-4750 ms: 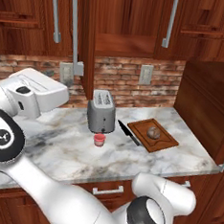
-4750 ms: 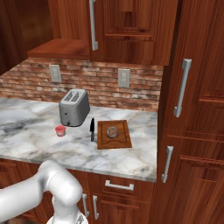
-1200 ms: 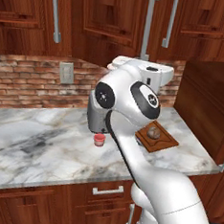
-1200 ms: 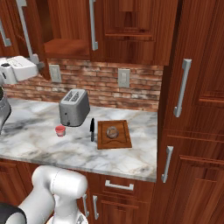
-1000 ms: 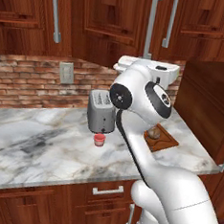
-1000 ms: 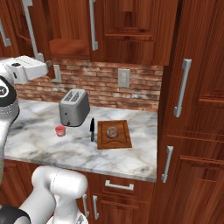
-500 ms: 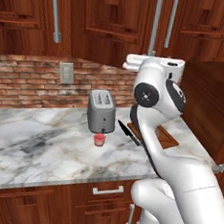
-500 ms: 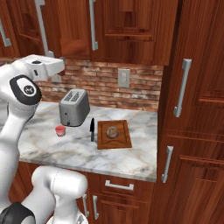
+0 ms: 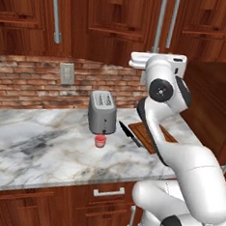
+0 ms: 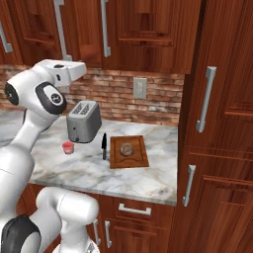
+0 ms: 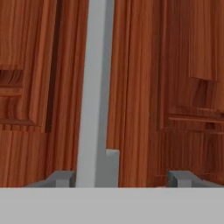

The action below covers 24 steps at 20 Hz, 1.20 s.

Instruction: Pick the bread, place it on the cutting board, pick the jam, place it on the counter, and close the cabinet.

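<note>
The bread (image 10: 127, 148) lies on the cutting board (image 10: 129, 160), a reddish-brown board at the counter's right end, half hidden by my arm in the left base view (image 9: 143, 130). The jam (image 9: 100, 140) (image 10: 67, 147) stands on the counter (image 9: 44, 147) in front of the toaster. My gripper (image 11: 122, 179) is open, raised to the cabinet (image 9: 118, 23), with nothing held. In the hand view a silver bar handle (image 11: 94, 87) runs down the door just right of the left fingertip (image 11: 61, 178). The middle door still stands ajar.
A silver toaster (image 9: 102, 111) stands against the brick backsplash. A black-handled knife (image 10: 104, 146) lies between the toaster and the board. A tall cabinet column (image 10: 217, 123) bounds the counter on the right, with drawers (image 9: 105, 192) below the worktop.
My arm has swung rightwards across the upper cabinets. The cabinet door that stood open earlier has swung in but still stands ajar. The jam, bread and board have not moved.
</note>
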{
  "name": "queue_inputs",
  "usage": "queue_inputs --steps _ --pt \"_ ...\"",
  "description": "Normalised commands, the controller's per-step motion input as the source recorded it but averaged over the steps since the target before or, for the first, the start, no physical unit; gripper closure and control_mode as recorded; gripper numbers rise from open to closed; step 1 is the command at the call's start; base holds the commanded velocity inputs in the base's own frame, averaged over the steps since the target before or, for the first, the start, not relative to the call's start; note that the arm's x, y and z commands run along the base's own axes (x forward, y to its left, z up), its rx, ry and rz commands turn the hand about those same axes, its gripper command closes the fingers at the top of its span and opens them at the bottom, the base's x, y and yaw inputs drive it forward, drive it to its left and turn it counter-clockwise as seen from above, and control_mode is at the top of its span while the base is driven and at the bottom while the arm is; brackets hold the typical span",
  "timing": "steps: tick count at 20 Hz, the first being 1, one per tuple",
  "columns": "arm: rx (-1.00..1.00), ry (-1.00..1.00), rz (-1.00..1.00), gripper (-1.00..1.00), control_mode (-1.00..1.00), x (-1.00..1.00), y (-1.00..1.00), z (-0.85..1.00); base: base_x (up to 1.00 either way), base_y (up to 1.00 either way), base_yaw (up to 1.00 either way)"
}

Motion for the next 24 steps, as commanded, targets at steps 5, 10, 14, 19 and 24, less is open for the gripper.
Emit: queue_inputs --steps 5,10,14,19,24 --pt "0.0 0.0 0.09 -1.0 -1.0 0.53 -0.02 -0.11 0.0 0.0 0.0" --pt "0.0 0.0 0.09 -1.0 -1.0 0.49 0.0 -0.11 0.0 0.0 0.0" --pt "0.0 0.0 0.07 -1.0 -1.0 0.4 0.0 -0.12 0.0 0.0 0.0" --pt "0.0 0.0 0.04 -1.0 -1.0 0.32 0.0 -0.11 0.0 0.0 0.0" --pt "0.0 0.0 0.01 -1.0 -1.0 0.25 0.02 -0.05 0.0 0.0 0.0"
